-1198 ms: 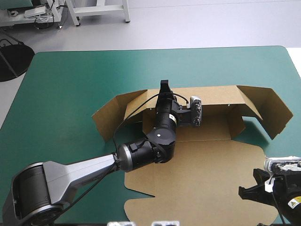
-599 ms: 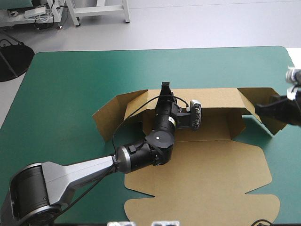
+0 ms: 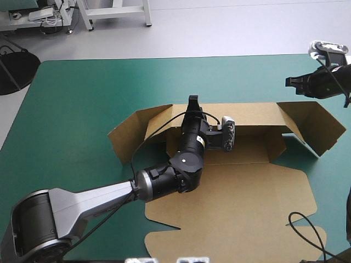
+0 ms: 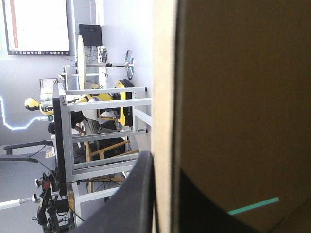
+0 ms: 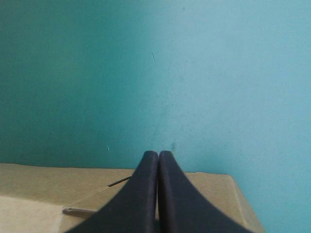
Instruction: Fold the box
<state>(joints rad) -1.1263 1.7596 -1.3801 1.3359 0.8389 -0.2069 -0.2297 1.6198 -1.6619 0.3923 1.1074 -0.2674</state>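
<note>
Right claw (image 3: 289, 82), closed empty, has swung far across the teal-green cover (image 3: 109, 87); left claw (image 3: 193, 100) grips the box (image 3: 247, 208).

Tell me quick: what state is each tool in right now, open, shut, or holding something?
Left tool: shut on the box, gripping its far wall.
Right tool: shut, holding nothing.

counter (image 3: 82, 93): teal-green cover | floor (image 3: 247, 27): pale grey, beyond counter's far edge | white frame legs (image 3: 147, 15): standing past counter's far edge
</note>
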